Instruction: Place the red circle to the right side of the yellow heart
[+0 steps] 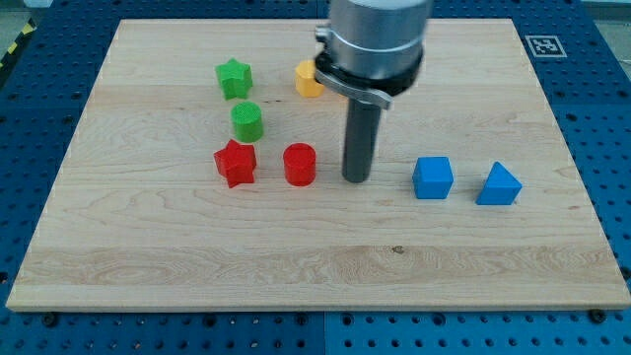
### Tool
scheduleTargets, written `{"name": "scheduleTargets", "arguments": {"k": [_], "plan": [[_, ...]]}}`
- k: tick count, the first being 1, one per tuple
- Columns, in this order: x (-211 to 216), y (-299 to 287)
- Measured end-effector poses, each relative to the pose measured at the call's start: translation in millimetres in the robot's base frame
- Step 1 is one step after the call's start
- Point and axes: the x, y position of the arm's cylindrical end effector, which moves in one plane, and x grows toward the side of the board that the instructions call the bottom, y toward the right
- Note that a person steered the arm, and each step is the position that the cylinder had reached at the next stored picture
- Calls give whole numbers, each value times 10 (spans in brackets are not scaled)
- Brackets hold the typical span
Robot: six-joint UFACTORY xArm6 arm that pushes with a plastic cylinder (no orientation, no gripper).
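The red circle (299, 164) stands near the board's middle. My tip (356, 178) rests on the board just to its right, a small gap between them. The yellow heart (308, 79) lies toward the view's top, partly hidden behind the arm's grey body (375, 39). A red star (236, 163) sits just left of the red circle.
A green star (234, 78) and a green circle (246, 121) stand left of the yellow heart. A blue cube (433, 177) and a blue triangular block (499, 184) lie at the view's right. The wooden board (315, 266) ends on a blue pegboard surface.
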Motion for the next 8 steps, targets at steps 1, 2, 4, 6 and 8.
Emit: {"name": "scheduleTargets", "arguments": {"k": [1,2,4,6,8], "plan": [[-146,-10],[-148,-10],[-86,-10],[324,-10],[518,-481]]}}
